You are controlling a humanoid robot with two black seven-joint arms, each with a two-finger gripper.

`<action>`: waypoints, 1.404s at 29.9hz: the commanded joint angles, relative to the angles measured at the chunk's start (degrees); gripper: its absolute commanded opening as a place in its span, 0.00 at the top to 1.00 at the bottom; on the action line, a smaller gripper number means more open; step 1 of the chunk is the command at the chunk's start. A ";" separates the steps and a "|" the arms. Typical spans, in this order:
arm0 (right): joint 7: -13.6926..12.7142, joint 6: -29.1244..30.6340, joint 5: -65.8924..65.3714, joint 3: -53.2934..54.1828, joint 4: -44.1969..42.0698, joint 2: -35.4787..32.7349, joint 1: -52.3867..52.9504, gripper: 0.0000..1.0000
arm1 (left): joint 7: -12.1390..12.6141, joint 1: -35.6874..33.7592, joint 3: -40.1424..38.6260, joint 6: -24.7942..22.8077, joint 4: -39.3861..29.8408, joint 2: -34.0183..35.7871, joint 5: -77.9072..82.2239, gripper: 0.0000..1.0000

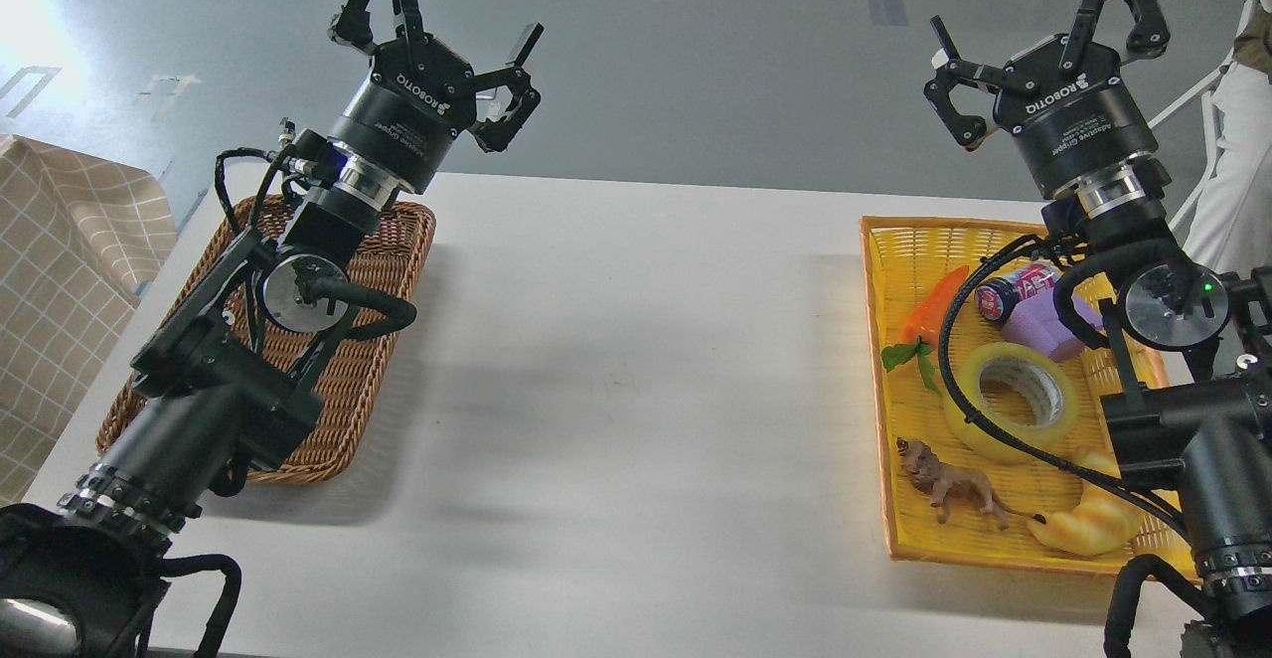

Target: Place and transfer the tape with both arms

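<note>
Tape (1016, 403) is lying flat, core hole up, in your yellow basket (899, 270) on the table's right side, roughly mid-basket, w/ a black cable from the right arm crossing over its near edge. Same basket also holds: an orange carrot toy (934, 306) w/ green leaves just left of the roll, a small bottle (1014, 293) w/ a red-and-white label lying on its side beyond it, a purple object (1043, 328) touching that bottle, a brown lion figure (949, 484) at the near left, and a yellow croissant toy (1088, 524) at the near right; its tail end looks to touch the croissant. Croissant sits just beside the roll's near rim; can't tell if they touch. On the left side you've got a brown wicker basket (393, 270); what shows of its floor is bare weave, but the left arm covers much of it, so can't vouch for the hidden part. White table (636, 360) between the two baskets carries only shadows. Your left gripper (447, 27) is raised above the far end of the wicker basket, fingers spread apart, holding nothing. Your right gripper (1048, 17) is raised beyond the yellow basket's far edge, fingers likewise spread wide, nothing in them, well apart from the roll.
</note>
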 commanded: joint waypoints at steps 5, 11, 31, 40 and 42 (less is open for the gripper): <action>0.00 0.00 0.00 0.00 0.00 0.00 0.00 0.00 | 0.00 -0.01 0.00 0.00 -0.03 -0.05 0.00 0.02; 0.00 0.00 0.00 0.00 0.09 0.00 -0.09 0.00 | 0.00 -0.01 0.00 0.00 -0.03 -0.05 0.00 0.02; 0.00 0.00 0.00 0.00 0.09 -0.09 -0.17 0.00 | -0.09 -0.01 0.00 0.00 -0.12 -0.23 0.00 0.02; 0.00 0.00 0.00 0.00 0.00 -0.09 -0.17 0.00 | 0.00 -0.01 0.09 0.00 -0.12 -0.14 0.00 0.02; 0.00 0.00 0.00 0.00 0.00 -0.09 -0.17 0.00 | 0.00 -0.01 0.09 0.00 -0.03 -0.14 0.00 0.02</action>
